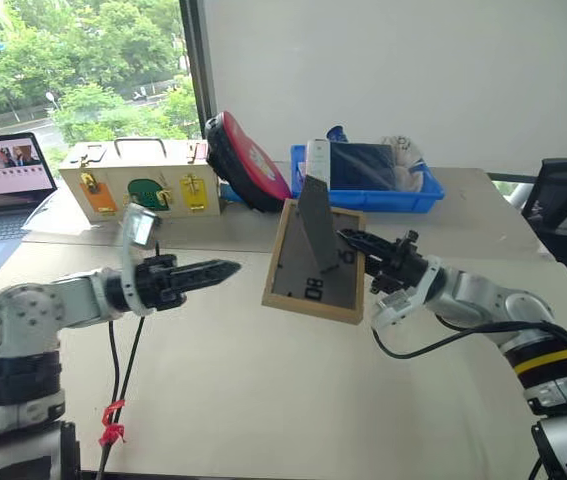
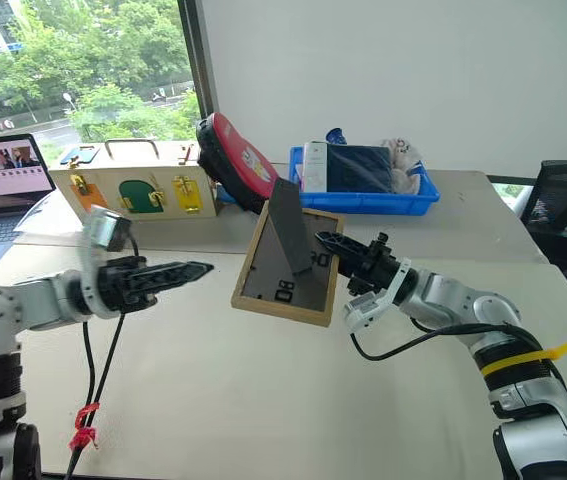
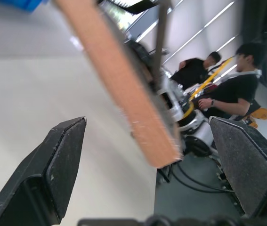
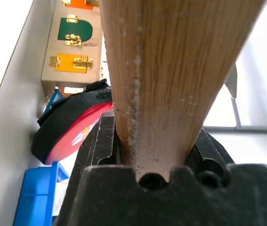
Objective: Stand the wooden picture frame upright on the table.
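Item: small rectangular light-wood picture frame [image 1: 315, 262], dark grey back panel, grey fold-out stand swung out from the back, black markings.

Location: was held in the air above the large beige table [image 1: 263, 400], tilted, back toward the head camera.

Holder: right gripper [image 1: 355, 243], fingers pinched on the frame's right edge; the wrist view showed the wood rail clamped between both.

Left gripper [image 1: 225, 270]: fingers spread wide, holding nothing, apart from the frame's left side.

Handling, judged: light, rigid, smooth-edged; a one-sided pinch likely let it pivot. The stand's hinge looked the weak part. Best hold: the wood rails, never the stand or the picture face.
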`<action>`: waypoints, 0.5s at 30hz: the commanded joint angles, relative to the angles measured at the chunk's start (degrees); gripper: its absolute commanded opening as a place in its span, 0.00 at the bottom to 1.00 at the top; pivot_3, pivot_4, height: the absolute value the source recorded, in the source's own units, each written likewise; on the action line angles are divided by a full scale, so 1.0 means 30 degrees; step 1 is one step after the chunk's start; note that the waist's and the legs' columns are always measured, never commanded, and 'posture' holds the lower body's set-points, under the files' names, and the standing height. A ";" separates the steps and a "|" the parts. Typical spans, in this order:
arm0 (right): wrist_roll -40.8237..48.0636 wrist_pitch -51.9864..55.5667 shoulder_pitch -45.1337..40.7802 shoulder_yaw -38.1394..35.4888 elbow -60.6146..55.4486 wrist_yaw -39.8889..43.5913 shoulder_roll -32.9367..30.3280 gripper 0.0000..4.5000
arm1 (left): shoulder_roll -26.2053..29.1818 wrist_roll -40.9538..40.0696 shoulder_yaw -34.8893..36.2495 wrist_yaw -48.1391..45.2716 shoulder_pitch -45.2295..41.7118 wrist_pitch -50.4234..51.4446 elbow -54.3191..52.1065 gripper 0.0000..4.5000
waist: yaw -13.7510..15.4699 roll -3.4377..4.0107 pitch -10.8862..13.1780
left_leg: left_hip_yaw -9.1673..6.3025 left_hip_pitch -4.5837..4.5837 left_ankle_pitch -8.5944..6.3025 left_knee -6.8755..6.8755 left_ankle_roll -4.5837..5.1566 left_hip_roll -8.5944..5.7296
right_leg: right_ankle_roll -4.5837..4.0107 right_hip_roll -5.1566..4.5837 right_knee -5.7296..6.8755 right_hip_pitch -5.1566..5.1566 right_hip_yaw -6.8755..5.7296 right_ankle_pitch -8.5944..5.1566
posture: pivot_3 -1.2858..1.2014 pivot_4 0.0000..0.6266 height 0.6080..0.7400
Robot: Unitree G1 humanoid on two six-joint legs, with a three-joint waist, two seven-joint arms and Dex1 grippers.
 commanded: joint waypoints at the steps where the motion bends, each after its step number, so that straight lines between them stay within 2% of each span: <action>1: 0.6984 -0.0411 -0.0796 0.1054 0.2039 0.5382 0.0249 0.27 | 0.0281 0.3056 0.0431 -0.1480 0.1542 -0.5460 -0.3195 1.00 | -0.0042 0.0000 0.0000 | 0.0001 0.0013 0.0000 0.0000 0.0001 -0.0001 | 0.0000 -0.0002 -0.0006 0.0028 -0.0003 0.0000 | 0.52 0.24 0.83; 3: 1.4164 0.3351 -0.0346 0.1433 0.1393 1.2083 0.1177 0.27 | 0.0164 0.2830 0.0871 -0.3111 0.3101 -0.6586 -0.3957 1.00 | -0.0105 -0.0001 0.0000 | 0.0000 0.0042 0.0001 -0.0004 0.0002 0.0000 | -0.0002 -0.0001 -0.0009 0.0056 -0.0004 0.0001 | 0.52 0.24 0.83; 5: 1.9965 0.9396 -0.0703 0.0513 0.0390 1.7419 0.2213 0.27 | -0.0068 0.3128 0.1091 -0.3370 0.4178 -0.7708 -0.4341 1.00 | -0.0389 0.0003 0.0004 | -0.0002 0.0093 0.0000 -0.0024 0.0007 0.0011 | -0.0003 0.0006 -0.0011 0.0106 -0.0004 0.0000 | 0.52 0.24 0.83; 6: 2.1649 1.1822 -0.1014 0.0018 0.0115 1.9009 0.2513 0.27 | -0.0055 0.3359 0.1032 -0.3354 0.4476 -0.8186 -0.4385 1.00 | -0.0434 0.0008 0.0024 | -0.0005 0.0126 -0.0001 -0.0028 0.0009 0.0011 | -0.0003 0.0004 -0.0008 0.0151 -0.0004 0.0001 | 0.52 0.24 0.83; 8: 2.3819 1.6215 -0.1979 -0.0753 0.0370 2.1245 0.2982 0.27 | -0.0020 0.3905 0.0776 -0.3385 0.4871 -0.8962 -0.4284 1.00 | -0.0427 0.0023 0.0088 | -0.0059 0.0160 0.0004 -0.0005 0.0015 0.0008 | -0.0003 0.0004 -0.0004 0.0228 -0.0076 0.0000 | 0.52 0.24 0.83; 10: 2.4222 1.8745 -0.2941 -0.0962 0.1293 2.2782 0.3265 0.27 | -0.0037 0.4326 0.0508 -0.3361 0.5050 -0.9564 -0.4126 1.00 | -0.0401 0.0040 0.0137 | -0.0098 0.0201 0.0011 0.0018 0.0027 0.0006 | -0.0006 0.0003 -0.0008 0.0292 -0.0130 -0.0002 | 0.52 0.24 0.83; 13: 2.4640 2.2956 -0.3774 -0.1216 0.1854 2.3646 0.3497 0.27 | 0.0008 0.4509 0.0279 -0.3356 0.5261 -1.0023 -0.4056 1.00 | -0.0344 0.0039 0.0139 | -0.0128 0.0208 0.0014 0.0008 0.0032 0.0008 | -0.0025 0.0006 -0.0009 0.0294 -0.0180 -0.0016 | 0.52 0.24 0.83; 15: 2.4194 2.4028 -0.4799 -0.1273 0.3165 2.4005 0.4037 0.27 | 0.0046 0.4582 0.0259 -0.3487 0.5594 -1.0265 -0.4145 1.00 | -0.0302 0.0038 0.0138 | -0.0136 0.0205 0.0012 -0.0018 0.0033 0.0008 | -0.0037 0.0005 -0.0013 0.0291 -0.0197 -0.0029 | 0.52 0.24 0.83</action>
